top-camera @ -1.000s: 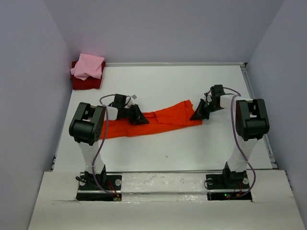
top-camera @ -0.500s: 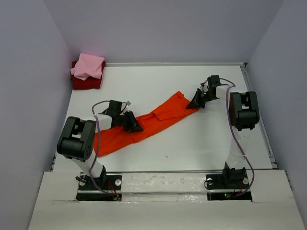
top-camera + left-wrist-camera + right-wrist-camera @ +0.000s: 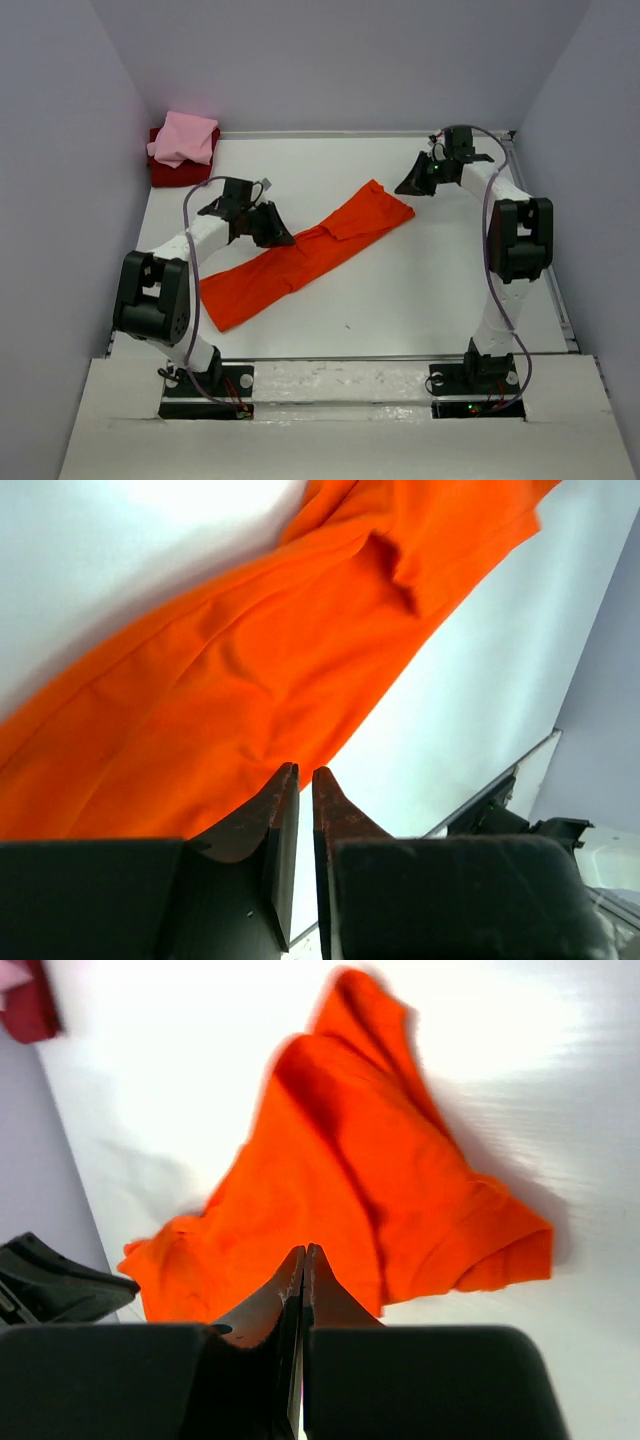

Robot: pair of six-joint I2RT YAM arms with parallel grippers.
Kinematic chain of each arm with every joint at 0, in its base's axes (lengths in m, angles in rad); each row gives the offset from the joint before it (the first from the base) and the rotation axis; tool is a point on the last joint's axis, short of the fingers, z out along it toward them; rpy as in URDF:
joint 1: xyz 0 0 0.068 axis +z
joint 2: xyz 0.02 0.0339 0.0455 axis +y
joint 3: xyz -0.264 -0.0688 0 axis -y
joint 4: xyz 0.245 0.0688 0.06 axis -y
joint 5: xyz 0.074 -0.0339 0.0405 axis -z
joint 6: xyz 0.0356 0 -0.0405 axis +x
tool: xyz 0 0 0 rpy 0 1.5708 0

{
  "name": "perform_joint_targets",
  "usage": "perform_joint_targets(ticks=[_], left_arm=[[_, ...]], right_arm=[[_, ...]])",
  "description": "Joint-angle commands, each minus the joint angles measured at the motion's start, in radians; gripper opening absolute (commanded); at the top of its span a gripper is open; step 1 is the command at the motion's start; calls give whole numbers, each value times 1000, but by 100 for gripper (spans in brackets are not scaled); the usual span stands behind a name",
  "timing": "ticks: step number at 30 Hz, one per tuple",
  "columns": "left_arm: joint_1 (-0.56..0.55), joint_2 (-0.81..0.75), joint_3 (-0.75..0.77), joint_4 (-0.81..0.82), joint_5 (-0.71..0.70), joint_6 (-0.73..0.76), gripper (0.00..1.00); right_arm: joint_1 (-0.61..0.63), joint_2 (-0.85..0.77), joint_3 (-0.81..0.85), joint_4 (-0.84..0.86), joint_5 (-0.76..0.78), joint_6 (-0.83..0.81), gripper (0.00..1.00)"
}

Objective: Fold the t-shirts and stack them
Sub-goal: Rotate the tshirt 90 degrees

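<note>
The bright orange-red t-shirt (image 3: 300, 262) lies as a long diagonal strip on the white table, from near left to far right. My left gripper (image 3: 280, 237) hovers at its far edge near the middle. In the left wrist view the shirt (image 3: 220, 680) lies beyond the left gripper (image 3: 304, 770), whose jaws stand a narrow gap apart with nothing between them. My right gripper (image 3: 405, 187) is shut and empty, just past the shirt's far right end. The right wrist view shows the shirt (image 3: 340, 1180) beyond the shut gripper (image 3: 304, 1248). The light pink t-shirt (image 3: 185, 138) rests folded on the dark red t-shirt (image 3: 180, 175).
The folded pile sits in the far left corner against the grey walls. A raised rail (image 3: 530, 230) runs along the table's right edge. Bare white table (image 3: 420, 290) spreads on the near right side of the orange shirt.
The orange shirt, pressed flat on the table under both shut grippers, swung into a diagonal and now lies let go. The right gripper has drawn off to the far right; the left moved farther back.
</note>
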State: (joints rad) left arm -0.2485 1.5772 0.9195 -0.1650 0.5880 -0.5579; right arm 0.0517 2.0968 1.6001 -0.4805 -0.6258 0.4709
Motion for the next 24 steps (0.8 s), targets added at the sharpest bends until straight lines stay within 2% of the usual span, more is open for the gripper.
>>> perform_joint_targets(ticks=[1, 6, 12, 13, 16, 24], left_arm=[[-3, -53, 137, -247, -97, 165, 21], [2, -48, 239, -424, -206, 257, 21], [5, -26, 265, -576, -258, 332, 16], [5, -23, 269, -590, -301, 338, 13], [8, -10, 278, -628, -332, 358, 12], [6, -34, 245, -671, -332, 365, 8]], right_arm=[[-9, -159, 70, 48, -8, -60, 0], [-9, -109, 147, 7, -46, -51, 0], [-9, -167, 152, -114, -8, -35, 0], [-9, -172, 141, -131, -3, -46, 0], [0, -207, 55, -150, 37, -58, 0], [40, -192, -111, -164, 96, -74, 0]])
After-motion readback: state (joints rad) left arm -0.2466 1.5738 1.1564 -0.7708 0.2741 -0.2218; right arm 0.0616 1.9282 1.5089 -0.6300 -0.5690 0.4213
